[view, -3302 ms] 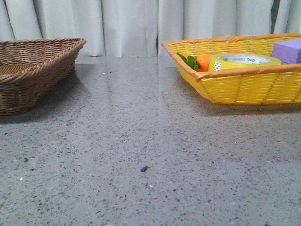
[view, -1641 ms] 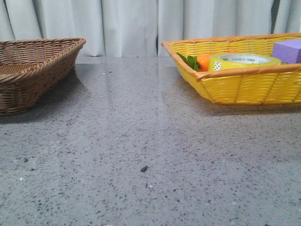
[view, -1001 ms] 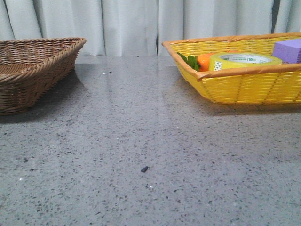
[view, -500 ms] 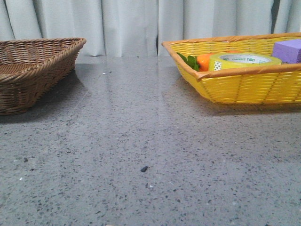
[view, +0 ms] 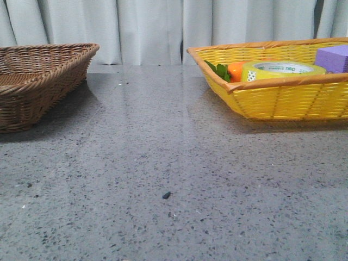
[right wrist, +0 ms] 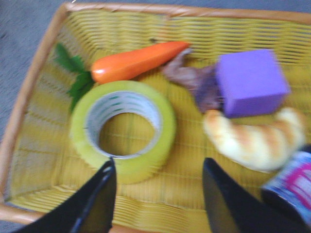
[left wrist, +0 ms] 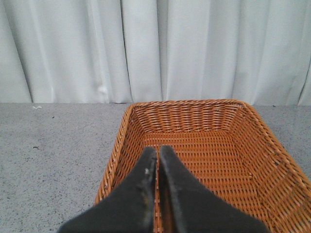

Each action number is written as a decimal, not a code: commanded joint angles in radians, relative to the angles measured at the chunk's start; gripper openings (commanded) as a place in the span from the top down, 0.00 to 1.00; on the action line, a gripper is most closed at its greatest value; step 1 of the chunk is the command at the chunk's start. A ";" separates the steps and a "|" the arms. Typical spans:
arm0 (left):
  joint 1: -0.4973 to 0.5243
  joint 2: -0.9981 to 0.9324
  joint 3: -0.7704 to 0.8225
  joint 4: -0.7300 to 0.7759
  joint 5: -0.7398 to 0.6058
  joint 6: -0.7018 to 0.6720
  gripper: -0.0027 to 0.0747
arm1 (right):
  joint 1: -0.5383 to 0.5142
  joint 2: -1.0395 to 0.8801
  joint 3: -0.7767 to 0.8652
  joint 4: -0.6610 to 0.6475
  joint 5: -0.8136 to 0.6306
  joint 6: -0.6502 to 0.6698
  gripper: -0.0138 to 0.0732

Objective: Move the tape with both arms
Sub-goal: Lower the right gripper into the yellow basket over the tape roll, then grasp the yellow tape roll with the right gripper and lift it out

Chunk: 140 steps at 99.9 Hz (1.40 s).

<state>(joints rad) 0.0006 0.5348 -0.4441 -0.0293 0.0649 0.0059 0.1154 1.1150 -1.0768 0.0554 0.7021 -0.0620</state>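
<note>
The yellow tape roll (view: 281, 70) lies flat in the yellow basket (view: 283, 100) at the back right, next to the orange carrot (view: 237, 71). In the right wrist view the tape (right wrist: 123, 129) lies below my open right gripper (right wrist: 159, 167), one finger over the roll's near edge; the jaws stand wide apart and empty. My left gripper (left wrist: 158, 151) is shut and empty, hovering over the empty brown wicker basket (left wrist: 252, 160). Neither arm shows in the front view.
The brown basket (view: 38, 81) stands at the left of the grey speckled table. The yellow basket also holds a purple block (right wrist: 250, 81), a croissant-shaped bread (right wrist: 255, 138), a brownish item (right wrist: 187, 77) and a pink-printed packet (right wrist: 291, 187). White curtains hang behind.
</note>
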 commanded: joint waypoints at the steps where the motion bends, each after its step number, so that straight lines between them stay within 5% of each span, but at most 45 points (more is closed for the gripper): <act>1: 0.003 0.012 -0.036 -0.010 -0.073 -0.006 0.99 | 0.054 0.102 -0.141 0.015 0.058 -0.001 0.40; 37: 0.003 0.014 -0.036 -0.010 -0.071 -0.006 0.99 | 0.175 0.521 -0.518 0.018 0.333 -0.001 0.40; 74: 0.003 0.014 -0.036 -0.012 -0.077 -0.006 0.99 | 0.175 0.697 -0.580 0.008 0.410 -0.001 0.41; 107: 0.003 0.014 -0.036 -0.012 -0.079 -0.006 0.99 | 0.173 0.708 -0.581 0.006 0.421 -0.001 0.91; 140: 0.003 0.014 -0.036 -0.012 -0.079 -0.006 0.99 | 0.175 0.706 -0.741 0.006 0.542 -0.001 0.93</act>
<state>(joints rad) 0.0006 0.5383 -0.4441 -0.0310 0.0649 0.0059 0.2895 1.8818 -1.7180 0.0692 1.2163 -0.0593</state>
